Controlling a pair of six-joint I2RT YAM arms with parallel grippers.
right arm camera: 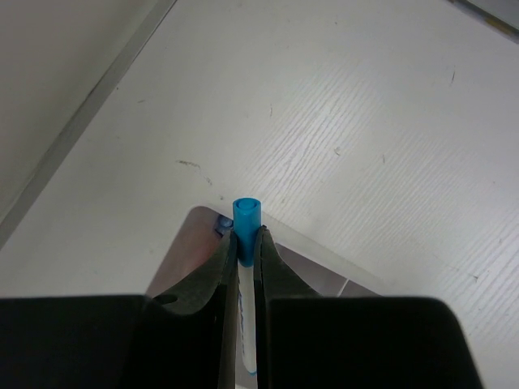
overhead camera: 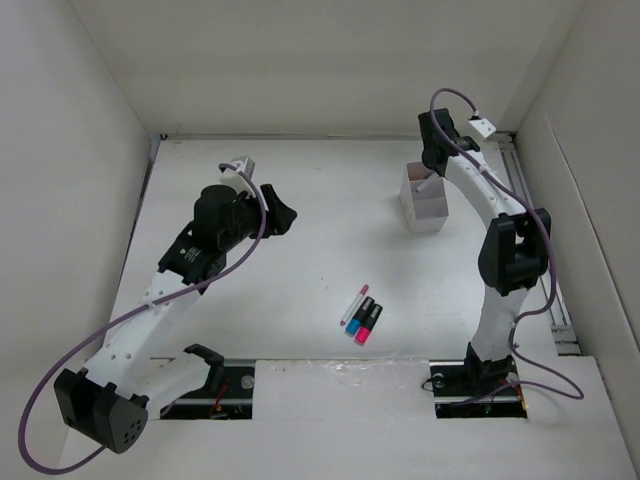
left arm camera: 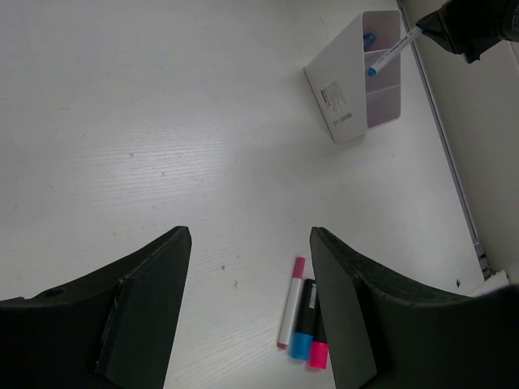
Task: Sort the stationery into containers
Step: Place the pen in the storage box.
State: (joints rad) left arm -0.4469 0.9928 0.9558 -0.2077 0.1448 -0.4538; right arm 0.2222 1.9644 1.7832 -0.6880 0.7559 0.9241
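Observation:
The white three-compartment container (overhead camera: 425,205) stands at the back right; it also shows in the left wrist view (left arm camera: 345,97) and the right wrist view (right arm camera: 190,243). My right gripper (overhead camera: 433,168) (right arm camera: 246,239) is shut on a thin white pen with a blue end (right arm camera: 246,212) (left arm camera: 392,53), held tilted over the container, tip down. A small blue piece (left arm camera: 369,37) lies in the far compartment. A white pen with a pink cap (overhead camera: 354,305) (left arm camera: 290,301), a blue-ended black marker (overhead camera: 361,318) (left arm camera: 303,322) and a pink-ended black marker (overhead camera: 370,324) (left arm camera: 317,344) lie side by side mid-table. My left gripper (overhead camera: 282,216) (left arm camera: 250,235) is open and empty, held above the table.
White walls enclose the table on the left, back and right. A metal rail (overhead camera: 540,250) runs along the right edge behind my right arm. The arm bases (overhead camera: 470,385) sit at the near edge.

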